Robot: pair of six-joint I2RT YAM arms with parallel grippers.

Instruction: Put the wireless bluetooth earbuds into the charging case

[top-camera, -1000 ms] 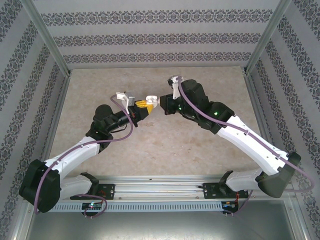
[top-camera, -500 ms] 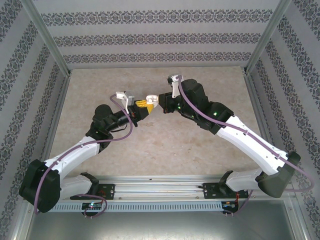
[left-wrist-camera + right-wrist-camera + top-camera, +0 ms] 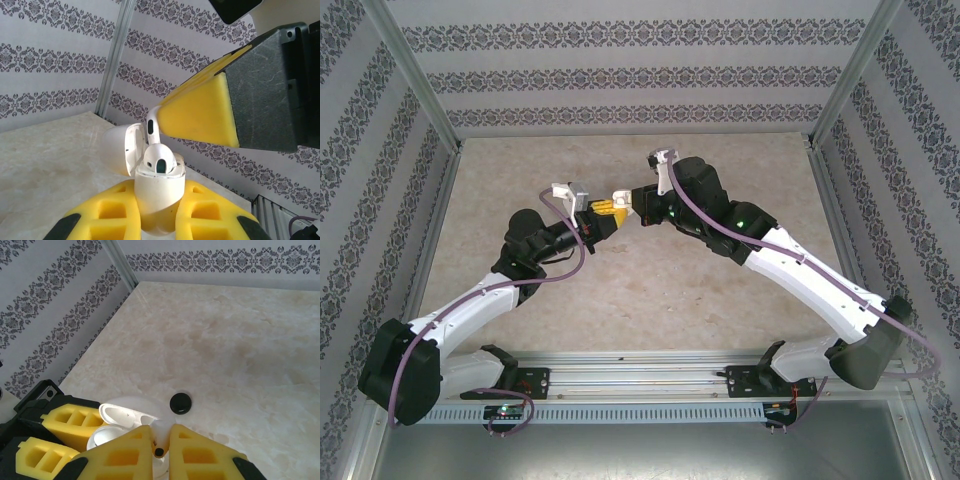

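White charging case, flipped open, sits clenched in my left pincer. My right pincer grips a white earbud at its mouth.

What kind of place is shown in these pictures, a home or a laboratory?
Probably a laboratory test cell: patterned walls in an aluminium frame enclose a stone-look table, with two robot arms bolted to a rail.
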